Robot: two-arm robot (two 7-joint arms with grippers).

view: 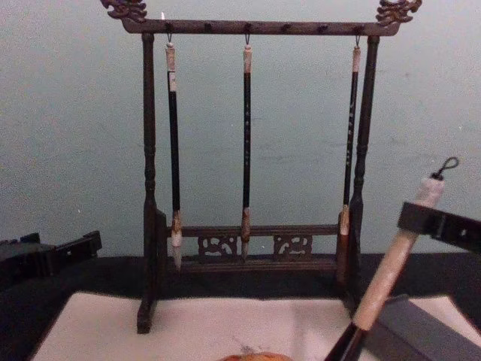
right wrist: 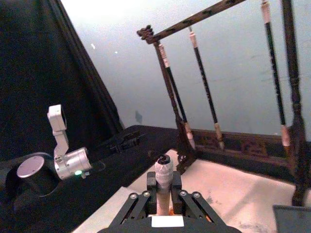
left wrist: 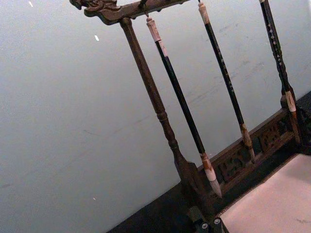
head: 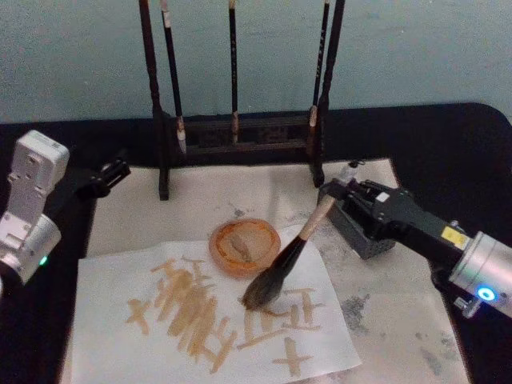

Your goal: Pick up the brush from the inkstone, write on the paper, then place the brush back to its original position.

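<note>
Right pincer (head: 330,198) is clamped on the brush (head: 290,250) near the handle's top, by the inkstone (head: 366,240), right of the orange dish (head: 244,248). The brush slants down to the dish's near right, its bristles resting on the paper (head: 108,296) among orange strokes. Left pincer (head: 106,176) is parked far left of the dish over the dark tabletop (head: 448,152), wide open.

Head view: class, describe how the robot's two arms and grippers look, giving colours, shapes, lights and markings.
The left arm is silver with a white boxy block and a green light; the left gripper is black. The right arm is silver with a blue ring light; the right gripper is black, boxy, with a yellow label.
</note>
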